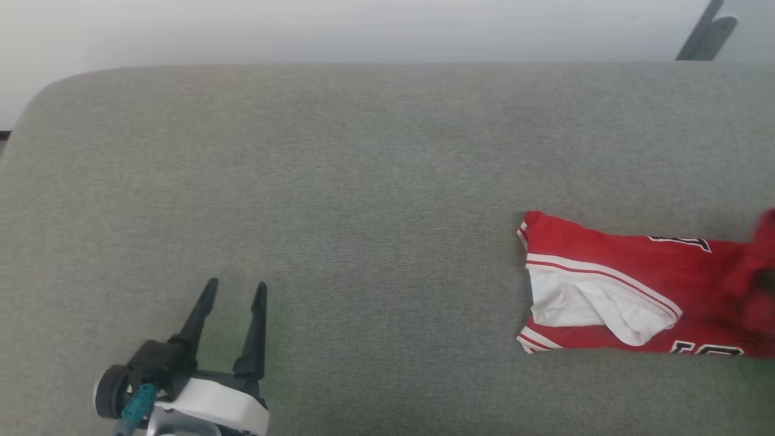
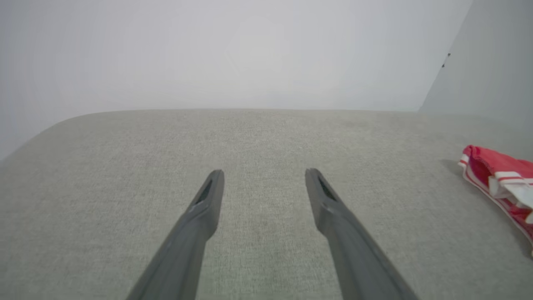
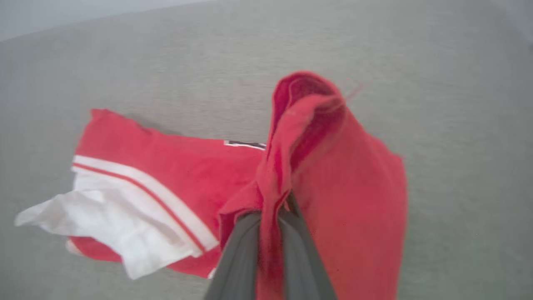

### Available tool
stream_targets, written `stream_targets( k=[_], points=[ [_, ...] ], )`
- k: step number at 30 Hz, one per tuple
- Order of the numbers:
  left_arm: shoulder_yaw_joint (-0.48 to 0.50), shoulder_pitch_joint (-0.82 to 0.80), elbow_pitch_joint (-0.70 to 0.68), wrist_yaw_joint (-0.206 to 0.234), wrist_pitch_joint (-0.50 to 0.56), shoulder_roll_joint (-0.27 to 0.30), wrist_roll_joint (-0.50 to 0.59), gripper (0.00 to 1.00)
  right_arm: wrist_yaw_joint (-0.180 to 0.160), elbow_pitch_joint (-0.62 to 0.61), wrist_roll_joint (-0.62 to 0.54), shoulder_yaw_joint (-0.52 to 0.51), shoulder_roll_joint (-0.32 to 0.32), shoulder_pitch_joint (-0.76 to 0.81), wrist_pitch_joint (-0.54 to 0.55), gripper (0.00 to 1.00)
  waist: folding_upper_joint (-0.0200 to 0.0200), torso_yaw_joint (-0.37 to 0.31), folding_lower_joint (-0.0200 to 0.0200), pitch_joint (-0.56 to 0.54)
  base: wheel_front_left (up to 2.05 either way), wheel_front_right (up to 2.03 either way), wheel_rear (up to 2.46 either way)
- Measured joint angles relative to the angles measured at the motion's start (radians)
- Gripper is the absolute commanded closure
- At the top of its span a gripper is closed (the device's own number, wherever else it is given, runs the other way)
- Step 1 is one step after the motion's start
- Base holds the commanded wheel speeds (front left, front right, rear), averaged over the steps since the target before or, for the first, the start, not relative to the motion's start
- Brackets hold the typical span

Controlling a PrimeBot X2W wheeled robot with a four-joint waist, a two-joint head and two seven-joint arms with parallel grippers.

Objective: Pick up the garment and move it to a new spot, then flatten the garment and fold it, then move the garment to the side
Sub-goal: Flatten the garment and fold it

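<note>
The garment point(image 1: 605, 254), red with a white sleeve and striped trim, lies at the right of the grey cushion point(image 1: 363, 181); black lettering shows along its edges. In the right wrist view my right gripper point(image 3: 272, 208) is shut on a bunched red fold of the garment point(image 3: 179, 166), which rises in front of the fingers point(image 3: 237, 254) while the rest trails on the cushion. My left gripper point(image 1: 236, 283) rests open at the lower left, far from the cloth, with nothing between its fingers. In the left wrist view the open left gripper point(image 2: 264, 173) points over bare cushion, with the garment point(image 2: 495, 164) at the right edge.
The grey upholstered surface point(image 2: 266, 137) has a rounded far-left corner and ends at a pale wall point(image 1: 303, 30). A dark slanted object point(image 1: 705, 33) stands against the wall at the upper right. Bare cushion lies between the two grippers.
</note>
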Motion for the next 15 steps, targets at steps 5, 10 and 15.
stream_targets(
  k=[5,10,15],
  points=[
    [-0.024,0.005,0.015,0.0,0.0,-0.006,-0.003,0.0,0.0,-0.157,-0.054,0.067,0.079,0.011,0.085,1.0,0.0,0.041,0.0,-0.022,0.0,0.0,0.0],
    [-0.046,0.012,0.023,0.0,0.0,-0.006,-0.001,0.0,0.0,-0.226,-0.099,0.109,0.128,0.019,0.147,1.0,0.0,0.079,0.0,-0.045,0.0,0.0,0.0],
    [-0.072,0.016,0.023,0.0,0.0,-0.003,-0.003,0.0,0.0,-0.255,-0.126,0.133,0.163,0.02,0.187,1.0,0.0,0.119,0.0,-0.062,0.0,0.0,0.0]
  ],
)
